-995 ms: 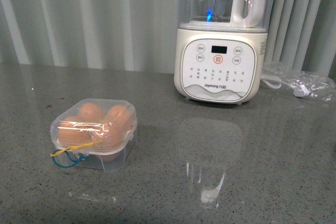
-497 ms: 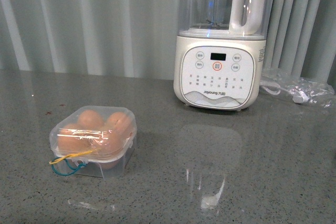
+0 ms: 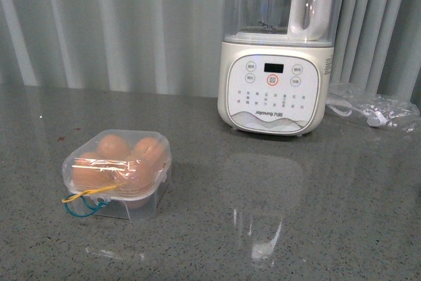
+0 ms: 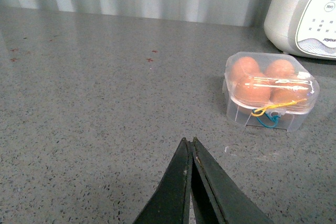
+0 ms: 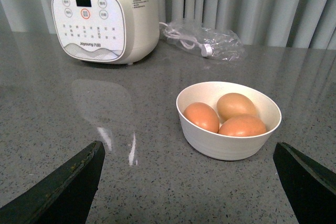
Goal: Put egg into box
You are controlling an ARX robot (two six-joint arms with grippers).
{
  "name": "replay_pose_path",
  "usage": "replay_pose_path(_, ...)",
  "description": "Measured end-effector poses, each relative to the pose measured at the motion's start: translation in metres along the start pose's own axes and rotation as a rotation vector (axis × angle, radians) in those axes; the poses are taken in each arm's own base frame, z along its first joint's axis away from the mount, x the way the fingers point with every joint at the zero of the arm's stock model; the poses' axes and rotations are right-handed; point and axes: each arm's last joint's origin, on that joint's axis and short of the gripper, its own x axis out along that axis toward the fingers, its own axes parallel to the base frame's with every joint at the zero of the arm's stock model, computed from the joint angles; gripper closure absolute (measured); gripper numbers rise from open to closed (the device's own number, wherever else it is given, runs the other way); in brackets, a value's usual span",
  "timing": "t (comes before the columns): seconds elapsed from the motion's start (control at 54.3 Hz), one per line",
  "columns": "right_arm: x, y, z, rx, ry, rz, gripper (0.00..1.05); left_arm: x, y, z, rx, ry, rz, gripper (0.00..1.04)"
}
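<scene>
The box (image 3: 117, 172) sits lid-down at the lower left of the front view on the grey counter (image 3: 263, 228), four eggs inside, its yellow and blue loops dangling at the front edge. The left claw (image 4: 190, 153) is pressed together, empty, well apart from it. The right claw (image 5: 189, 174) is spread wide before a white bowl (image 5: 228, 142) (three eggs in it), with the blender base (image 5: 105, 17) behind.

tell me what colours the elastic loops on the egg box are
Yellow and blue elastic loops on the box, clearest in the left wrist view.

Left hand (image 4: 190, 145) has fingers pressed together; right hand (image 5: 189, 182) is spread wide.
</scene>
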Motion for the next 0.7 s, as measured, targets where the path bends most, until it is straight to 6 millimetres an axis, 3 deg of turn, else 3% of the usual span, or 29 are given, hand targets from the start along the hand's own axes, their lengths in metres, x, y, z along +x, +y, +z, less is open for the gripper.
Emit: replay_pose_path(0.7,0.0,0.0,0.0,0.0,0.0,0.0,0.07,-0.018,0.0,-0.006,-0.001,-0.027,0.001,1.01)
